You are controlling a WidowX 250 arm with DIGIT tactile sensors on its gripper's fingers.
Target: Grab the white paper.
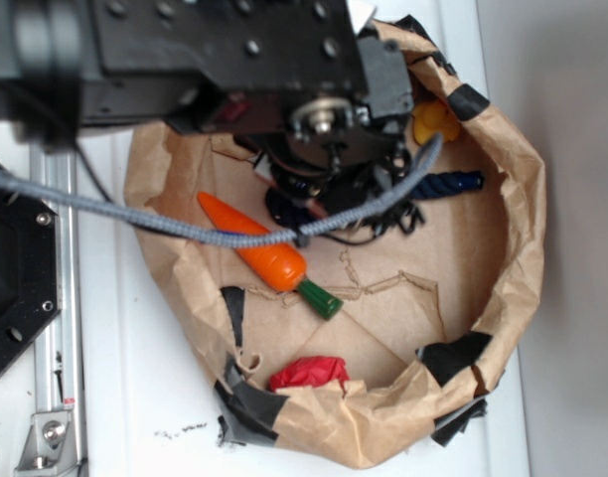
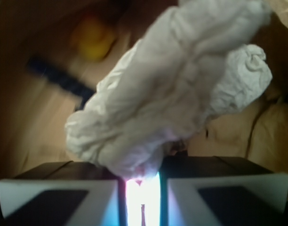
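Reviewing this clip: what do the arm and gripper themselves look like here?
In the exterior view the arm is black, boxy metal with visible screws and a round silver fitting at the wrist. A grey braided cable trails from it. In the wrist view the gripper shows two pale fingers with dark panels; a bright glow fills the gap between them.

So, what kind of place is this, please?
Probably a robot test bench, not a home. A torn, taped brown paper bag on a white table holds toys: a carrot, a yellow duck. The gripper holds the white paper.
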